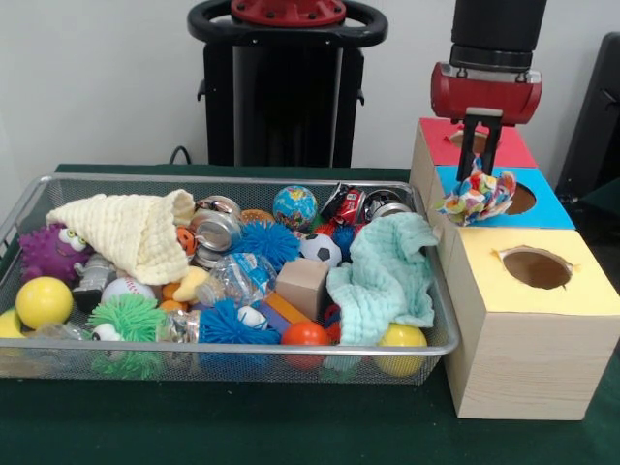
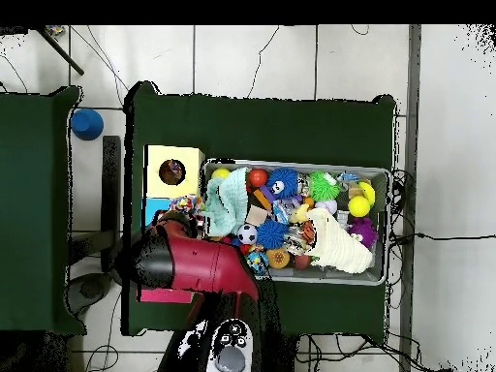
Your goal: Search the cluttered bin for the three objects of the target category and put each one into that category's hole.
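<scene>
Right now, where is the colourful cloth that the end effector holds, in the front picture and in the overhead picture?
Front view: the colourful cloth hangs from the end effector at the right, over the blue box, just beyond the bin's corner.
Overhead view: the cloth lies left of the bin, below the yellow box, at the tip of the red arm.
Shared landmark: the yellow box with its round hole.

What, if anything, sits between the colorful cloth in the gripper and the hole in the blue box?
Nothing visible does. The gripper holds the multicolored cloth at the near-left edge of the blue box, and its hole lies open right beside the cloth, uncovered.
</scene>
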Robot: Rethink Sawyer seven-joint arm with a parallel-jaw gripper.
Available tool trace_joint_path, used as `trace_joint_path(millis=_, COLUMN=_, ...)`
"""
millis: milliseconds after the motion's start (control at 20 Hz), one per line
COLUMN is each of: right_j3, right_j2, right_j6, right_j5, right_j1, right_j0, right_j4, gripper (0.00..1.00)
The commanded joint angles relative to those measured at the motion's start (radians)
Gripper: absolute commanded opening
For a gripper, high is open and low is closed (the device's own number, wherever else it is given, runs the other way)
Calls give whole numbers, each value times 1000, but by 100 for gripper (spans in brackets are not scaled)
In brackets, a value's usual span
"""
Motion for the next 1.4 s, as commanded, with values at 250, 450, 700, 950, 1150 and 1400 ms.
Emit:
trace_joint_path(millis=250, right_j3=-90, right_j2=-21, right_j6=228, right_j5=224, right_j1=-18, right_j0=6, right_j4=48, gripper=0)
trace_joint_path(millis=450, right_j3=-113, right_j2=-24, right_j6=226, right_j5=247, right_j1=-25, right_j0=8, right_j4=42, gripper=0)
trace_joint_path(millis=700, right_j3=-148, right_j2=-26, right_j6=247, right_j5=247, right_j1=-10, right_j0=17, right_j4=53, gripper=0)
trace_joint_path(millis=950, right_j3=-188, right_j2=-34, right_j6=270, right_j5=228, right_j1=16, right_j0=44, right_j4=73, gripper=0)
trace_joint_path(millis=1150, right_j3=-202, right_j2=-48, right_j6=284, right_j5=234, right_j1=28, right_j0=66, right_j4=89, gripper=0)
trace_joint_path(millis=1400, right_j3=-229, right_j2=-69, right_j6=299, right_j5=245, right_j1=47, right_j0=86, right_j4=103, gripper=0)
